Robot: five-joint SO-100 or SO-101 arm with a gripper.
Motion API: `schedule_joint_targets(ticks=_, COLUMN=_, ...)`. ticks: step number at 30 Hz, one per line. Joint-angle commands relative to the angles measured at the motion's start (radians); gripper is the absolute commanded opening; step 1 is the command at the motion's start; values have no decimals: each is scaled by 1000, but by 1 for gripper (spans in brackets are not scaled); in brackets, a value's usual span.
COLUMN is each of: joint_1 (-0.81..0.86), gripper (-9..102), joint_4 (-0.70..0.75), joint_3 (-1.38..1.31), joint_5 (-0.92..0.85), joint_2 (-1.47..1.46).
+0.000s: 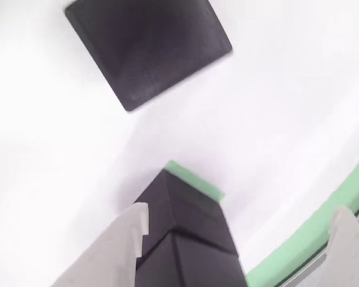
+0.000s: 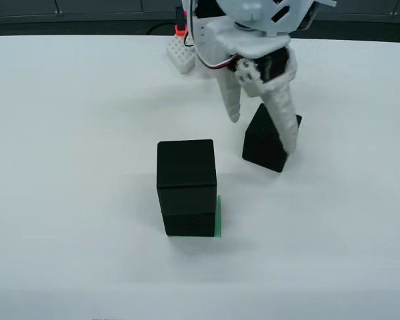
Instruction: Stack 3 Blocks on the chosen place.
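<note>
A plain white table (image 2: 67, 167) carries two matte black blocks (image 2: 187, 187) stacked on the green-striped patch (image 2: 217, 217), near centre. The third block (image 2: 263, 143) (tilted, mesh-textured) lies just right and farther off. The gripper (image 2: 263, 130) hovers near it, jaws spread, not yet clamped. Next, I judge: close, lift, carry to the stack.

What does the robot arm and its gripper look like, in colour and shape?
The arm is white plastic with rounded shells and round holes. Red and white wires run beside a black motor block. The gripper has two long, tapering white fingers; a small orange part sits behind the base.
</note>
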Motion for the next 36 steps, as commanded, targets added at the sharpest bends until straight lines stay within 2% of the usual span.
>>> schedule_joint_targets(ticks=1, joint_1=-72, gripper=38, joint_4=2, joint_3=114, joint_5=-107, joint_2=110)
schedule_joint_targets(ticks=9, joint_1=-164, gripper=38, joint_4=0, joint_3=253, joint_5=-207, joint_2=101)
schedule_joint_targets(ticks=17, joint_1=-149, gripper=38, joint_4=-41, joint_3=259, joint_5=-264, joint_2=44)
schedule_joint_targets(ticks=36, joint_1=-83, gripper=38, joint_4=-164, joint_3=218, joint_5=-262, joint_2=-91)
